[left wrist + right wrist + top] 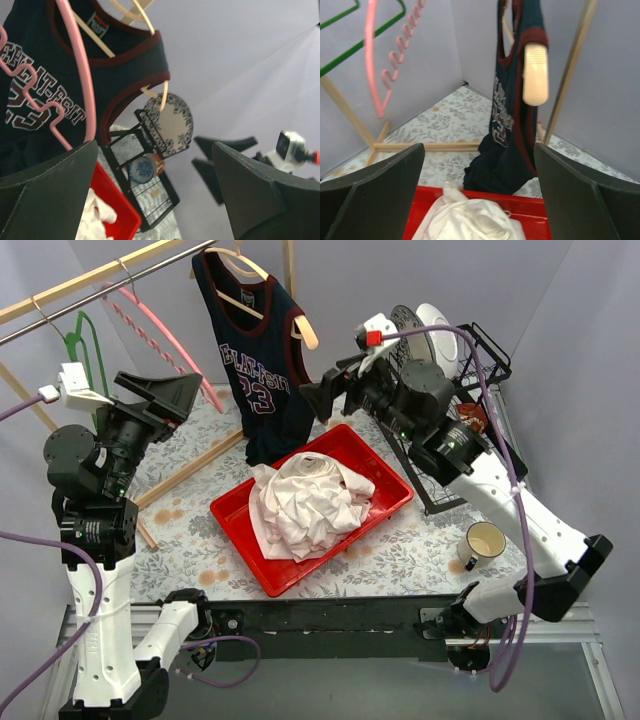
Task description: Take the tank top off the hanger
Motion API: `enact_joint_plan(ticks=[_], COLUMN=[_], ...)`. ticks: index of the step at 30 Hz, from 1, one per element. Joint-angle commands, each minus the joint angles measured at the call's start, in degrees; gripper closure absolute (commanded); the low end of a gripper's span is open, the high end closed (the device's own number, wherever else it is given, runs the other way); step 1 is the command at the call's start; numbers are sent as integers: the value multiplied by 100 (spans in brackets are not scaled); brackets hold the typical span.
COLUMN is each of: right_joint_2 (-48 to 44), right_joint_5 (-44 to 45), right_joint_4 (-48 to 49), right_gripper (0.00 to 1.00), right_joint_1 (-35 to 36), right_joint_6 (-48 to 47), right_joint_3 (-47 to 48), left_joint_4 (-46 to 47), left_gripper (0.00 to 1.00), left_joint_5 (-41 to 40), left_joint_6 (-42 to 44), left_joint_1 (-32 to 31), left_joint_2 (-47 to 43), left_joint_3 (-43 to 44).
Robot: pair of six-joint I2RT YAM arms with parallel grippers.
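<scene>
left gripper (pixel 175 395) and right gripper (pixel 330 387) both gape wide, gripping nothing. right one faces the tank top (pixel 262 375) near the bare end of the hanger (pixel 307 335), clear air between.

There are two grippers, the left gripper (pixel 185 395) and the right gripper (pixel 318 392). One clothes rail (pixel 100 297) runs above them and carries three hangers. One wooden hanger (pixel 305 332), just ahead of the right gripper, bears the one tank top (pixel 262 375). One pink hanger (pixel 83 70) and one green hanger (pixel 95 345) hang near the left gripper.

One red tray (pixel 385 485) lies below and between the grippers. It holds a heap of white cloth (pixel 305 502) whose pieces cannot be counted.

Behind the right gripper stands one wire dish rack (pixel 488 348) with two plates (pixel 440 332) and one small blue dish (pixel 141 169). One mug (pixel 483 542) stands nearby.
</scene>
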Motion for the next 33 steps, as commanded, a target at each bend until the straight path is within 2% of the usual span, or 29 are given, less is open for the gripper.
enact_joint_plan(ticks=[1,7,8,10,14,17,19,22,25,29,33], right_joint_2=[437,1246,1447,1650,2203,2626,2802,3091,3224,3373,3470], right_joint_5=[-400,-1602,-1709,-1911,-2009,-1939,-1991,-1913,-1711,-1710,-1763], right_joint_4=[167,71,71,114,158,158,185,316,474,519,528], right_gripper=[2,2,1,1,2,5,8,13,22,39,49], right_joint_1=[-583,-1427,-1463,-1498,-1507,-1507,-1507,-1498,-1498,-1490,-1402], right_joint_6=[-203,148,166,175,166,262,350,438,456,491,474], right_joint_3=[664,1622,1728,2027,2536,3011,3248,3372,3416,3513,3513], left_joint_4=[-289,-280,-262,-253,-218,149,370,494,529,652,669], left_gripper=[2,2,2,2,2,2,2,2,2,2,2], left_joint_5=[612,1649,2060,2300,2520,3266,3548,3514,3523,3549,3479], left_joint_6=[1028,1567,1619,1663,1856,1805,1621,1637,1585,1514,1532], left_joint_1=[-240,-302,-302,-302,-302,-319,-363,-372,-381,-389,-389], left_joint_2=[-239,6,68,130,-10,-63,-151,-291,-362,-423,-406], left_joint_3=[-170,-408,-425,-495,-575,-811,-996,-1208,-1252,-1384,-1314])
